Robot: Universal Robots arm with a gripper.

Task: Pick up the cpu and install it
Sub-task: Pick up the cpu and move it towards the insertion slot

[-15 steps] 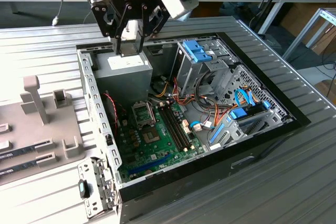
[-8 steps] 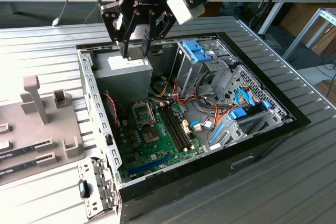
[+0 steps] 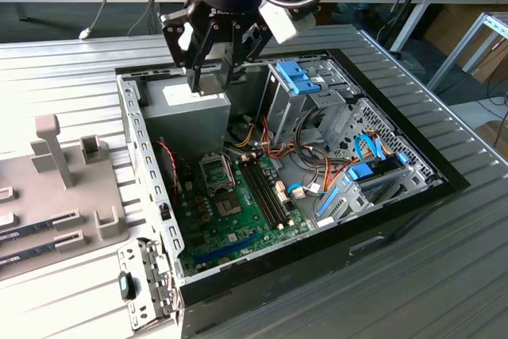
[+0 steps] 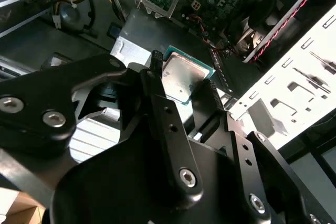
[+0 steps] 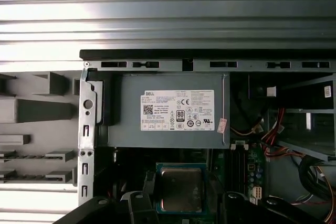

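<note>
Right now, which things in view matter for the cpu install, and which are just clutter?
Job: cpu, clamped in the tool; socket.
Lying about: power supply box; blue drive latches; grey fixture tray.

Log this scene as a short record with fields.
claw: shut on the cpu, raised above the computer case, near the power supply
cpu: metal top toward the wrist cameras, clamped between the claw's fingers
cpu socket: on the green motherboard, apart from the claw
computer case: open, lying on a ribbed table
</note>
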